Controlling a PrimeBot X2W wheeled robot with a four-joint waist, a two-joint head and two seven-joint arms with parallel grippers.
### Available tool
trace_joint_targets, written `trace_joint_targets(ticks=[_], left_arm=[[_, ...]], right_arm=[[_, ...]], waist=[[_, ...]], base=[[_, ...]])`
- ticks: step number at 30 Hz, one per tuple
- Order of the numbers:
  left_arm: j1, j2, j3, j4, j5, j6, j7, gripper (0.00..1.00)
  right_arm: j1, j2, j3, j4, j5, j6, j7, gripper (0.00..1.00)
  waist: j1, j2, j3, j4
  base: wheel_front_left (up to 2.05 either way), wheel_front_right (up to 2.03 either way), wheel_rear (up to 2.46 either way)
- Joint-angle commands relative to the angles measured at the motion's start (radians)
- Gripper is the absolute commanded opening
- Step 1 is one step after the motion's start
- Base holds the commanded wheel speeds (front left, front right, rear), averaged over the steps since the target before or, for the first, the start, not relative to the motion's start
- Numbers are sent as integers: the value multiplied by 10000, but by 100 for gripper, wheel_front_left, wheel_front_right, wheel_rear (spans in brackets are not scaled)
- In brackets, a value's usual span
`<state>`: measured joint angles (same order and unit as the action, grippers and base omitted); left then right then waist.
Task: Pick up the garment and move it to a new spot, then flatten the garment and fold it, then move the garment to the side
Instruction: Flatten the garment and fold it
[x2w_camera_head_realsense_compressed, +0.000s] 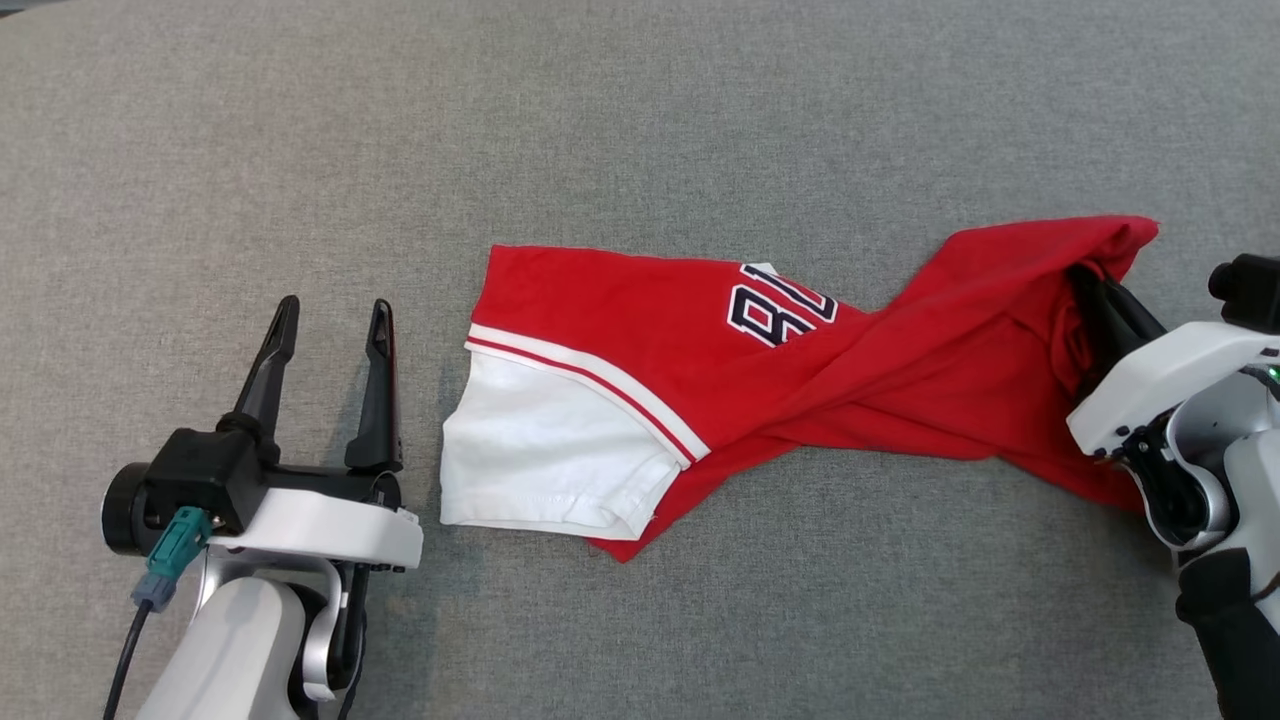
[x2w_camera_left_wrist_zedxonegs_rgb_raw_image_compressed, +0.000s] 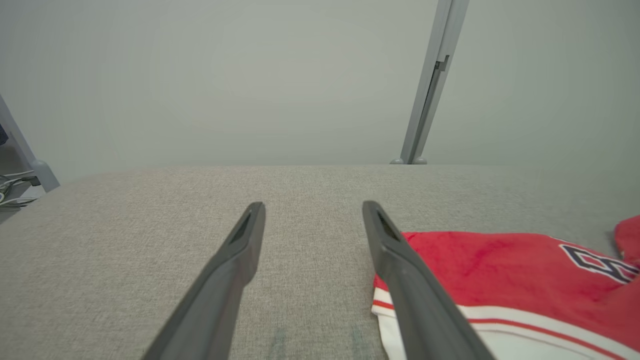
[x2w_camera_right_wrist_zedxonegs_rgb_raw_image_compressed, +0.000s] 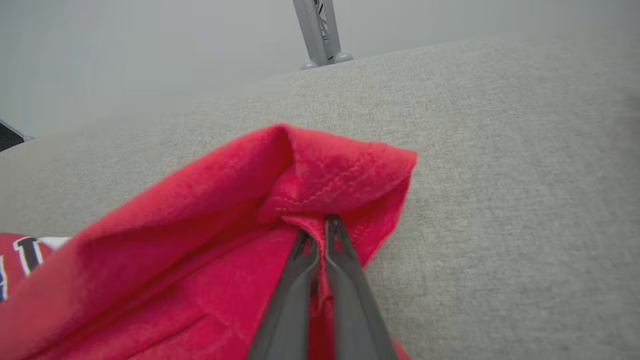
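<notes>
Red knit garment with white sleeve (x2w_camera_head_realsense_compressed: 800, 400) lies twisted, centre-right of head view, on grey woven surface (x2w_camera_head_realsense_compressed: 600, 120); right gripper (x2w_camera_right_wrist_zedxonegs_rgb_raw_image_compressed: 320, 224) pinches red hem at far right; left gripper (x2w_camera_head_realsense_compressed: 333, 310) spread, empty, lower left beside sleeve; flattening, folding, moving aside not yet done.

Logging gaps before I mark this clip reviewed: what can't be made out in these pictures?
- Head view: the garment twists over its own lettering, hiding part of it.
- Right wrist view: folds hide how much of it the right gripper pinches.
- Left wrist view: the frame edges and one finger of the left gripper cut off the garment.
</notes>
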<state>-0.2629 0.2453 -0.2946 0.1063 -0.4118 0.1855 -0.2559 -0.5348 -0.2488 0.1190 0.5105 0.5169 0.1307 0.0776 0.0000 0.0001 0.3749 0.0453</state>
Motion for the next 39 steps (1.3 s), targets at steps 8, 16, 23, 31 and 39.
trace_joint_targets(ticks=[8, 16, 23, 31, 39], left_arm=[[-301, -56, 1, 223, 77, -100, -76, 100], [-114, 10, 78, 245, 89, -89, -81, 100], [78, 38, 100, 275, 67, -72, -89, 100], [733, 110, 270, 222, -101, 107, -94, 100], [1463, 262, 335, -4, -224, 290, 70, 100]], right_arm=[[-564, -400, 1036, 1409, 807, 3, -1289, 100], [102, -726, 1464, 1462, 1309, 3, -2216, 100], [652, -814, 1351, 1159, 1360, 3, -2894, 100], [1892, -524, 516, -678, 189, 3, -3364, 100], [3453, 133, -503, -3180, -1303, 3, -2583, 100]], waist=[[0, -1, 91, -167], [0, -1, -109, -548], [0, -1, -405, -700], [0, -1, -1253, -944], [0, -1, -1924, -1052]], base=[[0, 0, 0], [0, 0, 0], [0, 0, 0], [0, 0, 0], [0, 0, 0]])
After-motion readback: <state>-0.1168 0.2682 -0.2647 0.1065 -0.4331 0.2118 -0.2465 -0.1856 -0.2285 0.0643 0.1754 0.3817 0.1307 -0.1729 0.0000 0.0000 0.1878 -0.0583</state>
